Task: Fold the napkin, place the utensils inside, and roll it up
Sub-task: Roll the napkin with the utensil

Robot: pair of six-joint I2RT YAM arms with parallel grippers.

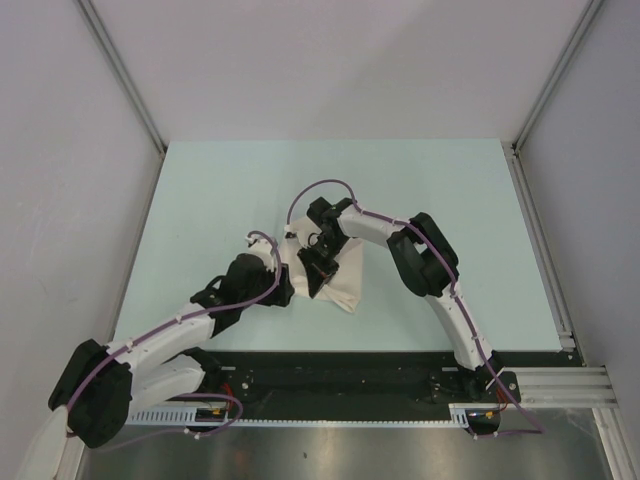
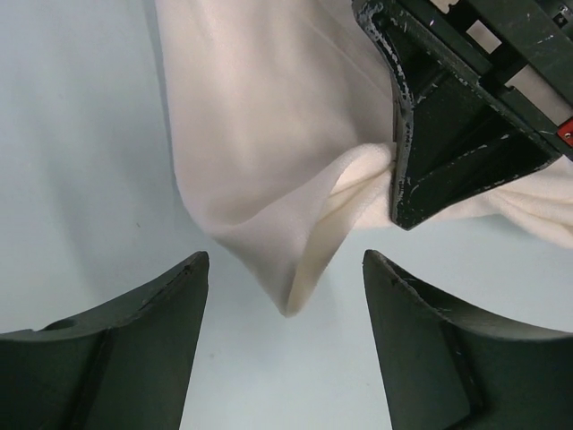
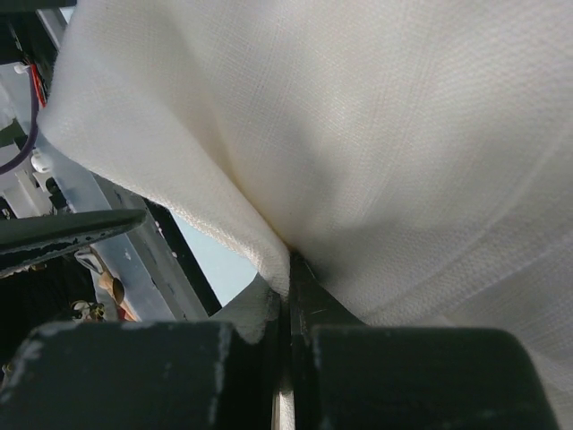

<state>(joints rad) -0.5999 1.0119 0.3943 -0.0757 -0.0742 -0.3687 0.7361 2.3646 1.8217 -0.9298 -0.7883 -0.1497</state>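
- While the right gripper (image 2: 401, 193) is clamped shut on a bunched fold of the napkin (image 2: 260, 134), you have the cloth pinned near the middle of the table (image 1: 220, 200), close to the near edge.
- Your left gripper (image 1: 283, 290) sits just left of the cloth, with its jaws wide apart and nothing between them.
- Seen from the left wrist, a folded corner of the napkin points straight at the gap between those open jaws and stops just short of them. This is the relation the next move turns on.
- That corner's doubled edge runs away from the left jaws toward the right gripper's pinch, which lies beyond the corner and to its right.
- Of the two arms, your left is the free one and the nearer to that corner. By my reading, a short push forward along the edge would put the corner between the jaws.
- Watch the right gripper's finger, which is close on that side.
- You cannot see the knife in any view, so I cannot tell where it lies.
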